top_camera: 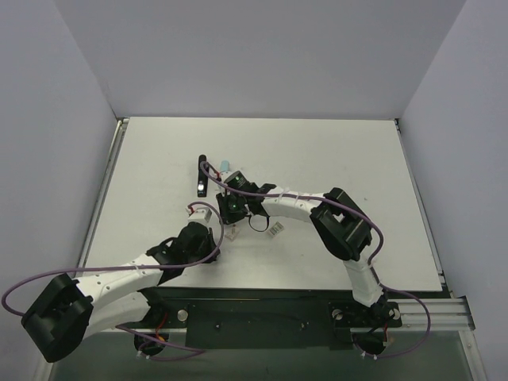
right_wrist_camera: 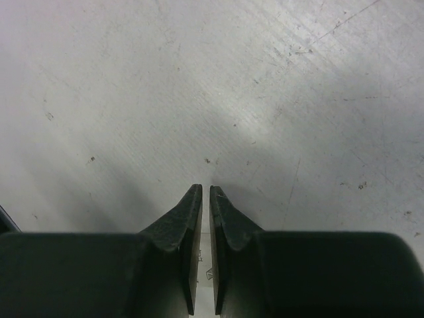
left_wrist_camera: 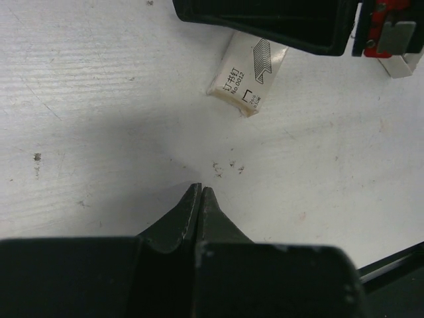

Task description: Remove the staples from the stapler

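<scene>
The stapler (top_camera: pixel 200 175) sits just left of the light-blue bar (top_camera: pixel 225 165). I note left gripper (left_wrist_camera: pixel 201 192) and right gripper (right_wrist_camera: pixel 205 192) both clenched, empty, nearward of that bar. Risk: advancing shut, they shove the stapler aside.

One black stapler (top_camera: pixel 201 176), one light-blue bar (top_camera: pixel 225 165), two small printed boxes (left_wrist_camera: pixel 245 74), two arms (top_camera: pixel 119 279) (top_camera: pixel 298 205), one table (top_camera: pixel 333 151)

A lab test cell: white table (top_camera: pixel 317 159) boxed by plain grey walls (top_camera: pixel 262 55).
</scene>
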Motion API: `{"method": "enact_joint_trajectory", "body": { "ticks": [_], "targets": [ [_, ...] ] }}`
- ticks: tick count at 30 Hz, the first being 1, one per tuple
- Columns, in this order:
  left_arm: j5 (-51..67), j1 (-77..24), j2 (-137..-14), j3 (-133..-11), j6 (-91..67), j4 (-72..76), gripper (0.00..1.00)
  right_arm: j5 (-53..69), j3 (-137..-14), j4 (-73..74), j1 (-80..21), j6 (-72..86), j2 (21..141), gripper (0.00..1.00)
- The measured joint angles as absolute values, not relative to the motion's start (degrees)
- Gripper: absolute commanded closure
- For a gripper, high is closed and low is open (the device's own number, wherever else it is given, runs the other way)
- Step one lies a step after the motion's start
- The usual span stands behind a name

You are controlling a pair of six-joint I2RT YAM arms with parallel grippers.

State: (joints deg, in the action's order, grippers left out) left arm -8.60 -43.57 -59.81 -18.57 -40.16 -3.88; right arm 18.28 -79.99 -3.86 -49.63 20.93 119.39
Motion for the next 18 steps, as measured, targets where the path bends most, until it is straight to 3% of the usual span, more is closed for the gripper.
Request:
{"method": "enact_joint_trajectory", "body": {
  "ticks": [5, 10, 18],
  "targets": [
    [-8.80, -43.57, -56.36, -18.24, -40.36, -4.43, 0.95, 17.52, -79.99, -2.79, -49.67, 20.08, 119.42, 0.89],
    [-8.99, -43.57, -54.50, -18.24, -40.73, -5.13, 0.79, 16.27, -79.99, -1.80, -50.02, 19.03, 119.39, 0.83],
    [-9.06, -43.57, -52.31, -18.22, -41.65, -6.76, 0.74, 14.31, -79.88, 0.27, -50.78, 17.47, 119.39, 0.83]
  ]
}}
